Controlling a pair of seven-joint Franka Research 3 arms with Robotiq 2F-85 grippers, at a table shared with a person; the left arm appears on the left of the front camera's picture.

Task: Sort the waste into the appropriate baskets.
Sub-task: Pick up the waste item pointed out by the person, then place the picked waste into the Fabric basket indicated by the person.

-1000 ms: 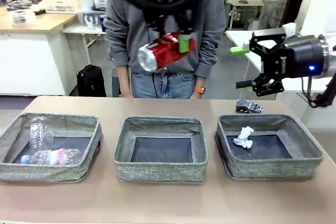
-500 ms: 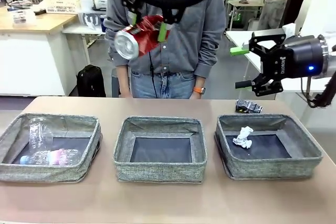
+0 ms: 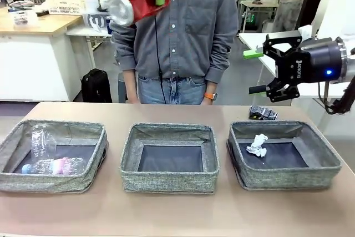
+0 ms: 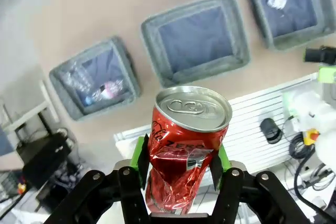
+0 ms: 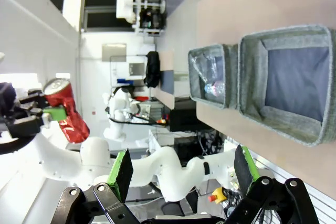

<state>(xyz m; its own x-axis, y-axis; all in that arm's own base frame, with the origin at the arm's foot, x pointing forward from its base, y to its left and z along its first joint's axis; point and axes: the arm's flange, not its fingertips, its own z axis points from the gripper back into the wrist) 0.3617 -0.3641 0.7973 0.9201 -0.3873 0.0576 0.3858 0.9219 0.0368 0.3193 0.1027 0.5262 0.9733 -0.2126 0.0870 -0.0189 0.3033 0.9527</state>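
Red can (image 3: 135, 1) hangs high above the middle basket (image 3: 170, 178), slightly left, in front view; right gripper (image 3: 254, 71) stands spread and empty to that basket's right. Left wrist view: left gripper (image 4: 180, 156) pinches the can's crushed body. Right wrist view: jaws wide, nothing between; carry judged in hand, the next move calling for descent over the middle basket before release.

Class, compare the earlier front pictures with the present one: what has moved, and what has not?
The left gripper, shut on the crushed red soda can, carried it up and towards the robot's left. The open right gripper, the two plastic bottles, the paper wad and the crushed dark can stayed put.
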